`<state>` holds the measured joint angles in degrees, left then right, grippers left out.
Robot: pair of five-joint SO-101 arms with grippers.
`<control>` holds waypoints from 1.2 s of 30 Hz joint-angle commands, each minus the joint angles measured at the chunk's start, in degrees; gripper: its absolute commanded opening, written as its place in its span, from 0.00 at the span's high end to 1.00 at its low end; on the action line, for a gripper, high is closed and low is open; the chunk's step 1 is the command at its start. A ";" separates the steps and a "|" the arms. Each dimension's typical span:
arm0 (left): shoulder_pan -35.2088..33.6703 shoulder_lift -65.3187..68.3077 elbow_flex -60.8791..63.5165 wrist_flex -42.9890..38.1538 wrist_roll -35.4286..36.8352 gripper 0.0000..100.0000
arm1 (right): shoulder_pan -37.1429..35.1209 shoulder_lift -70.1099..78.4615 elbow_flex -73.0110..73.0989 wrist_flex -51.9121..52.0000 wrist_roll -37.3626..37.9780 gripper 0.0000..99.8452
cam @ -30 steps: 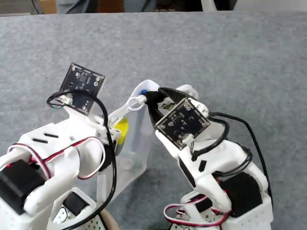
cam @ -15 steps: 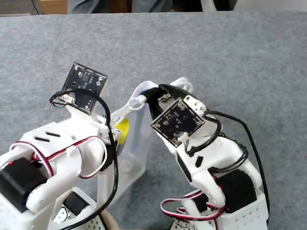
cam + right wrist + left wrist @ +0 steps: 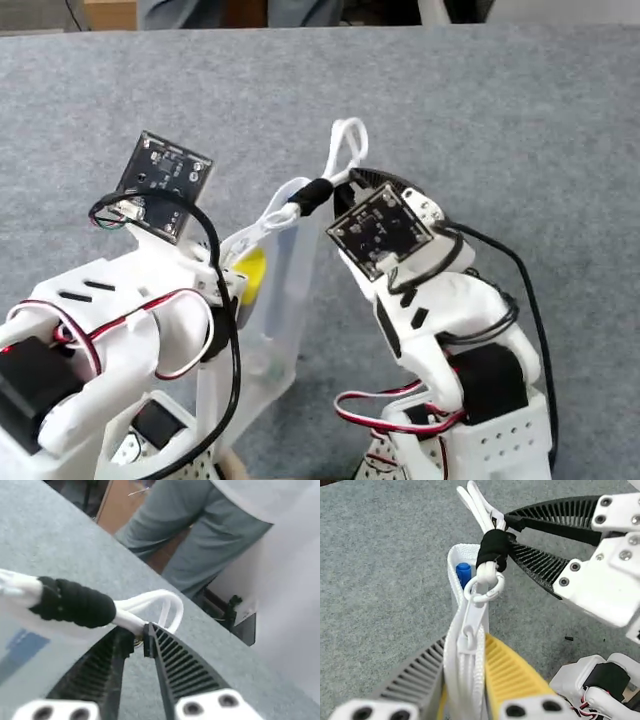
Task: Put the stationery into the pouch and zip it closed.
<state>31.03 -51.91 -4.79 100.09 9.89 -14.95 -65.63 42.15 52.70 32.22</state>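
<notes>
Since a second ago the right gripper (image 3: 350, 178) has drawn back from over the far end of the translucent white pouch (image 3: 275, 310) toward the far right. The white cord loop (image 3: 345, 140) it holds now stands clear of the pouch, pointing away from the arms.

The right fingers are pinched together on that cord just beyond the black sleeve (image 3: 312, 195) that binds its strands. In the right wrist view the loop (image 3: 160, 600) curls past the right gripper's (image 3: 142, 635) tips and the sleeve (image 3: 75, 602) lies on the pouch side.

The pouch stands on edge on the grey carpeted worktop (image 3: 500, 120) with its zip edge uppermost. Its long axis runs from near the arm bases to the far side, leaning slightly right at the far end.

The left gripper (image 3: 465, 640) is clamped across the zip edge, grey finger on one face and yellow finger on the other. The small zip slider (image 3: 467, 630) sits just beyond its tips. A white ring (image 3: 482, 587) links the slider to the sleeve (image 3: 492, 547).

At the pouch's far end the mouth gapes a little, and the tip of a blue pen (image 3: 463, 572) shows inside, lying along the pouch's length.
</notes>
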 commanded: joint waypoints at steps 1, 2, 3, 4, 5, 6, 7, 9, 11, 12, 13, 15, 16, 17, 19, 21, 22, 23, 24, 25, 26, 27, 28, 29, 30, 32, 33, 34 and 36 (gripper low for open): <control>0.31 -3.78 -4.88 0.62 -0.18 0.97 | 6.51 0.75 3.47 -1.76 1.49 0.99; 0.31 -3.78 -4.88 0.62 -0.18 0.97 | 7.12 0.75 4.18 -2.29 1.49 0.99; 0.31 -3.87 -4.88 0.62 -0.18 0.97 | 7.74 0.75 4.88 -2.73 1.49 0.99; 0.31 -3.87 -4.97 0.62 -0.18 0.97 | 8.35 0.75 5.49 -3.16 1.49 0.99; 0.31 -3.87 -4.97 0.62 -0.18 0.97 | 8.88 0.75 5.93 -3.43 1.49 0.99; 0.31 -3.87 -4.97 0.62 -0.18 0.97 | 9.49 0.75 6.29 -3.60 1.49 0.99; 0.31 -3.87 -4.97 0.62 -0.18 0.97 | 10.02 0.75 6.64 -3.60 1.49 0.99; 0.31 -3.87 -5.58 0.62 -0.18 0.97 | 11.16 0.75 6.90 -3.60 1.49 0.99; 0.31 -3.87 -6.99 0.62 -0.18 0.97 | 11.96 0.75 6.90 -3.60 2.46 0.99; 0.31 -3.87 -7.69 0.62 -0.18 0.97 | 12.31 0.75 6.90 -3.60 3.16 0.99; 0.31 -3.87 -8.13 0.62 -0.18 0.97 | 12.57 0.75 6.90 -3.52 3.34 0.99; 0.31 -3.87 -7.87 0.62 -0.18 0.97 | 12.75 0.75 6.90 -3.43 3.43 0.99; 0.31 -3.87 -7.43 0.62 -0.18 0.97 | 12.66 0.75 6.73 -3.34 3.43 0.99; 0.31 -3.87 -6.99 0.62 -0.18 0.97 | 12.48 0.66 6.55 -3.16 3.43 0.99; 0.31 -3.87 -5.93 0.62 -0.18 0.97 | 12.40 0.40 6.37 -3.16 3.43 0.99; -0.13 -3.87 -4.88 0.62 -0.18 0.97 | 11.34 0.31 6.37 -2.99 3.43 0.99; -0.22 -3.87 -4.35 0.62 -0.35 0.97 | 10.81 0.31 6.37 -1.93 3.43 0.99; -0.22 -3.87 -3.65 0.62 -0.53 0.97 | 10.20 0.31 5.93 -0.09 3.43 0.99; -0.22 -3.87 -2.95 0.44 -0.53 0.97 | 8.88 0.31 4.79 2.46 3.52 0.99; -0.31 -3.52 -2.15 0.26 -0.62 0.97 | 7.47 0.31 3.21 5.36 3.52 0.99; -0.31 -3.34 -1.45 0.18 -0.62 0.97 | 5.98 0.31 1.27 8.09 3.52 0.98; -0.31 -3.25 -0.66 0.09 -0.62 0.97 | 4.92 0.31 -0.75 10.73 3.52 0.98; -0.31 -3.25 0.40 -0.44 -0.70 0.97 | 3.96 0.31 -2.95 13.27 3.52 0.98; -0.31 -3.25 1.71 -1.67 -0.70 0.97 | 3.25 0.31 -4.97 15.47 3.52 0.98; -0.31 -3.25 3.21 -2.90 -0.70 0.97 | 2.73 0.31 -6.81 17.41 3.52 0.98; -0.31 -3.25 5.67 -4.66 -0.70 0.97 | 2.11 0.31 -9.71 20.66 3.52 0.95; -0.31 -3.25 6.55 -5.27 -0.70 0.97 | 2.02 0.22 -10.95 21.98 3.34 0.92; -0.31 -3.25 7.34 -5.80 -0.70 0.97 | 1.93 0.22 -12.09 23.12 3.43 0.89; 0.04 -3.25 8.04 -6.07 -0.79 0.97 | 1.41 0.22 -14.02 25.41 3.52 0.84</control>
<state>30.68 -55.08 3.21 96.75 9.89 -12.48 -64.84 32.84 75.38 35.30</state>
